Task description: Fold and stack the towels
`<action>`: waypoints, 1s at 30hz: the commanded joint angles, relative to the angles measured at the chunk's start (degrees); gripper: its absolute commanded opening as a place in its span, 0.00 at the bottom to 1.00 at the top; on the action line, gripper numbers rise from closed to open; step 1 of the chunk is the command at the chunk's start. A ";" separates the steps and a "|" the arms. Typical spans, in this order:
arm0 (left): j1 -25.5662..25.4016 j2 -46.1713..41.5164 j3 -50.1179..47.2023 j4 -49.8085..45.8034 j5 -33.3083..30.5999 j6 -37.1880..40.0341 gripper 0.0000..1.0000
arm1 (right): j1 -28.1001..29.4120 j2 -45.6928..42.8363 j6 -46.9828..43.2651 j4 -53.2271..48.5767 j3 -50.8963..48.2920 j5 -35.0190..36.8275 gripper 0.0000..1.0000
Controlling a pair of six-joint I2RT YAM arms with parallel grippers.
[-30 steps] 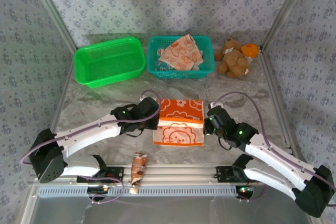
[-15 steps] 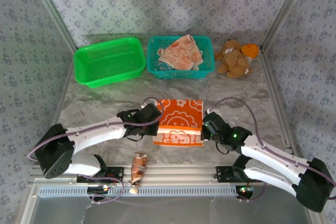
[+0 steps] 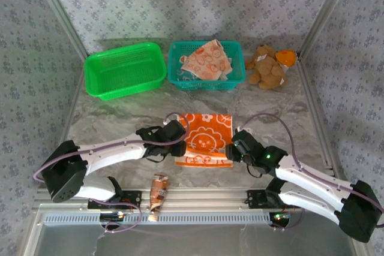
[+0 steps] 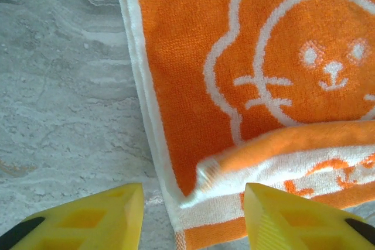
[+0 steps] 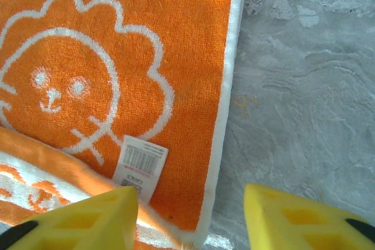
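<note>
The left gripper (image 4: 193, 223) has its two yellow fingers (image 4: 88, 221) parted, with nothing pinched between them. In the gap lies the near left corner of the orange lion towel (image 4: 281, 74), flat on the grey marbled table (image 4: 58, 86). Just ahead of the right-hand finger a strip of the towel's near edge is turned over on itself, showing its paler back. Beyond the fingertips the white-outlined lion face spreads across the cloth, and to the left of the fingers is bare tabletop.

The right gripper (image 5: 190, 223) is likewise spread and gripping nothing. Its left finger (image 5: 76, 221) sits over the towel's near right corner, and its right finger is over bare table. A white label (image 5: 139, 165) (barcode printed on it) lies on the cloth just ahead of the left finger, and the towel's white border runs away from the gap between the fingers.

From above, the two grippers flank the towel, one at each near corner, with the towel between them. Well beyond the fingertips, at the far side of the table, a teal basket (image 3: 235, 73) holds a crumpled peach towel (image 3: 207, 59). A green basket (image 3: 125, 71) stands to its left and a brown teddy bear (image 3: 267, 69) to its right.
</note>
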 commanded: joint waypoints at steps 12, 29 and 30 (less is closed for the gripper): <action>2.36 1.22 5.38 -3.87 -2.81 2.78 0.51 | -0.39 5.86 -1.10 0.85 4.97 -1.34 0.53; 4.22 12.81 8.11 -7.27 -0.80 6.57 0.41 | -0.83 18.33 -2.53 2.44 6.83 0.17 0.41; 3.43 12.26 7.58 -7.72 -0.80 6.54 0.41 | -0.47 18.20 -2.24 2.19 6.52 0.10 0.40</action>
